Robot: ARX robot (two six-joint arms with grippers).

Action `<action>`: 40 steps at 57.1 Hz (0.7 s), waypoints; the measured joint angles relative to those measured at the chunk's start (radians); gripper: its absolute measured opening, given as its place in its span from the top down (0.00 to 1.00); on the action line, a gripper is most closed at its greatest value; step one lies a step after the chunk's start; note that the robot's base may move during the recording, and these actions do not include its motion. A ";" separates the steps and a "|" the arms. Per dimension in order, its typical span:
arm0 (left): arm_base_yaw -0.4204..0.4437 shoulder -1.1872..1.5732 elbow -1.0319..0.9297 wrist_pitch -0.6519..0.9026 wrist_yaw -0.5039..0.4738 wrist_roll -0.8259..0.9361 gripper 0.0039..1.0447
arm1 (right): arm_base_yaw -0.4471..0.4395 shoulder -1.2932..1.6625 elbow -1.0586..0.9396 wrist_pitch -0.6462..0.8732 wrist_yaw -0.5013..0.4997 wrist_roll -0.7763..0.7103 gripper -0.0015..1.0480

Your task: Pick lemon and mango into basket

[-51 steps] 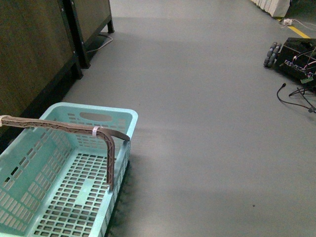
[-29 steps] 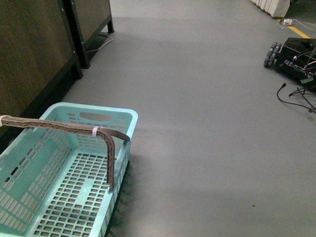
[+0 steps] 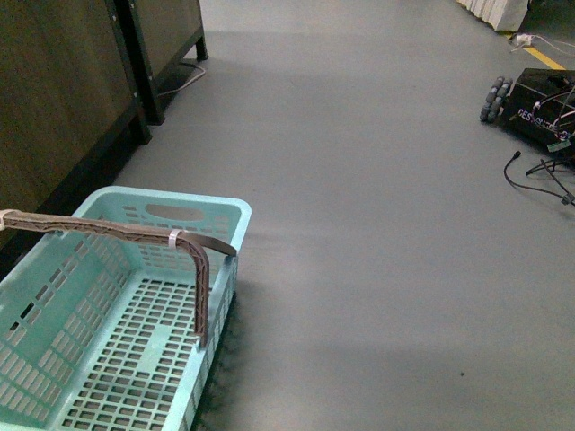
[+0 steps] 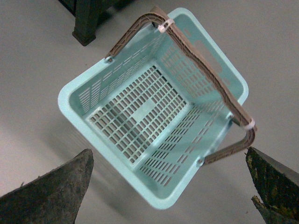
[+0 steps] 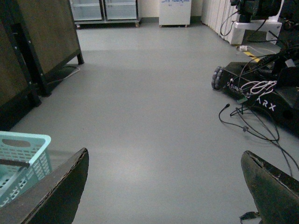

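The basket (image 3: 235, 212) is set empty on the floor (image 3: 359, 224); lemon and mango are not seen. The left pincer (image 4: 168, 151) and right pincer (image 5: 163, 154) are spread wide, empty. Fruit could be deflected by the raised handle (image 3: 117, 232).

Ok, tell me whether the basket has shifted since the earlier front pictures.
No. The basket keeps the same place beside the dark cabinet in the front view.

White letters "ARX" stand on the black wheeled robot base (image 5: 264, 106); nothing else reads clearly.
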State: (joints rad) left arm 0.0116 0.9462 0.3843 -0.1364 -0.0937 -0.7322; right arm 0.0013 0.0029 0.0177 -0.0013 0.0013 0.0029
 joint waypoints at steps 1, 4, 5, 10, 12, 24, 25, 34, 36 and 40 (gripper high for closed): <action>0.003 0.045 0.013 0.032 0.002 -0.011 0.06 | 0.000 0.000 0.000 0.000 0.000 0.000 0.08; 0.005 0.157 0.044 0.108 0.010 -0.037 0.06 | 0.000 0.000 0.000 0.000 0.000 0.000 0.08; 0.005 0.178 0.050 0.123 0.011 -0.040 0.06 | 0.000 0.000 0.000 0.000 0.000 0.000 0.08; 0.002 0.337 0.104 0.232 -0.005 -0.082 0.06 | 0.000 0.000 0.000 0.000 0.000 0.000 0.08; 0.000 0.411 0.130 0.286 -0.015 -0.108 0.06 | 0.000 0.000 0.000 0.000 0.000 0.000 0.08; -0.027 0.752 0.248 0.473 -0.069 -0.282 0.06 | 0.000 0.000 0.000 0.000 0.000 0.000 0.08; -0.030 0.767 0.255 0.476 -0.070 -0.287 0.06 | 0.000 0.000 0.000 0.000 0.000 0.000 0.08; -0.061 0.956 0.365 0.490 -0.087 -0.438 0.06 | 0.000 0.000 0.000 0.000 0.000 0.000 0.08; -0.065 0.983 0.389 0.490 -0.087 -0.460 0.06 | 0.000 0.000 0.000 0.000 0.000 0.000 0.08; -0.071 1.030 0.443 0.486 -0.088 -0.492 0.06 | 0.000 0.000 0.000 0.000 0.000 0.000 0.08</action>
State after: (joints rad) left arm -0.0589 1.9759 0.8268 0.3492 -0.1814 -1.2247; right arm 0.0013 0.0029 0.0177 -0.0013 0.0010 0.0029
